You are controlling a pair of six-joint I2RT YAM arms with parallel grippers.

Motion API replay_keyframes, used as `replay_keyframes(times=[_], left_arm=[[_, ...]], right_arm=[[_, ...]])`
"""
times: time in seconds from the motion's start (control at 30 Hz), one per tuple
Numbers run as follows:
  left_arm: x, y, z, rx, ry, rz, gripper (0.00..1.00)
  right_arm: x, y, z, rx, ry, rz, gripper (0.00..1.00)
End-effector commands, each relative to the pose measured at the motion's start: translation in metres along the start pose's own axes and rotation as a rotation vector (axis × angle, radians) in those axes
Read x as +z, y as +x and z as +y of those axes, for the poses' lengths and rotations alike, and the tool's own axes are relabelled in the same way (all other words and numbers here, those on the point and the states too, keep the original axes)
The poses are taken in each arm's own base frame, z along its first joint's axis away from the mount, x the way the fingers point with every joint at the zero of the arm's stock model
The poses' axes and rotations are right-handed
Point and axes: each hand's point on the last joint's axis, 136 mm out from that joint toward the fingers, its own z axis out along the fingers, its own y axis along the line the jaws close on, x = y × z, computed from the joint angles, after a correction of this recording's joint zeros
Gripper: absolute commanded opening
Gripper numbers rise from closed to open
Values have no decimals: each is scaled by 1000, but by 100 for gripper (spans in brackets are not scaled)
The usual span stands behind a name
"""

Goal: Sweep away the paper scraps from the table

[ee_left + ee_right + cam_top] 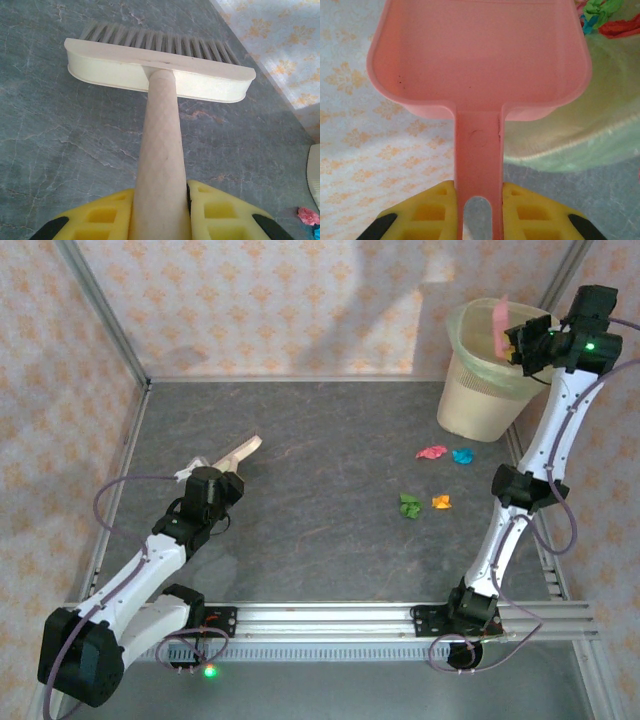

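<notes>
Left jaws clamp knurled cream brush handle [161,150]; right jaws clamp smooth pink dustpan [480,60].

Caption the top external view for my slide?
Left arm holds brush; right arm holds dustpan over bin; four paper scraps lie on the table.

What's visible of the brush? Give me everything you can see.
The brush looks like cream plastic: a long flat head with a row of grey bristles, and a round handle with a fine diamond texture. The left gripper is shut on the handle, with a yellow finger on either side. The brush is over the left side of the table, bristles pointing down at it. Whether they touch it is unclear.
</notes>
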Motion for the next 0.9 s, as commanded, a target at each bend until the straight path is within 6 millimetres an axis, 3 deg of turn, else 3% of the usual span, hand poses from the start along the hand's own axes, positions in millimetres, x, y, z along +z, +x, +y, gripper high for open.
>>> replay_keyframes(times=[0.0, 0.23, 0.5, 0.77, 0.87], left_arm=[[-9, -15, -15, 17, 34, -51, 0], [-9, -15, -15, 22, 31, -49, 0], [-10, -14, -20, 24, 47, -34, 0], [-9, -13, -21, 22, 53, -27, 0], [-8, -11, -22, 23, 56, -18, 0]], right_arm=[[-66, 21, 26, -208, -53, -84, 0], [-93, 48, 4, -333, 48, -45, 0], [-122, 75, 15, -324, -2, -11, 0], [-143, 138, 21, -420, -8, 89, 0], [-159, 147, 16, -443, 12, 76, 0]])
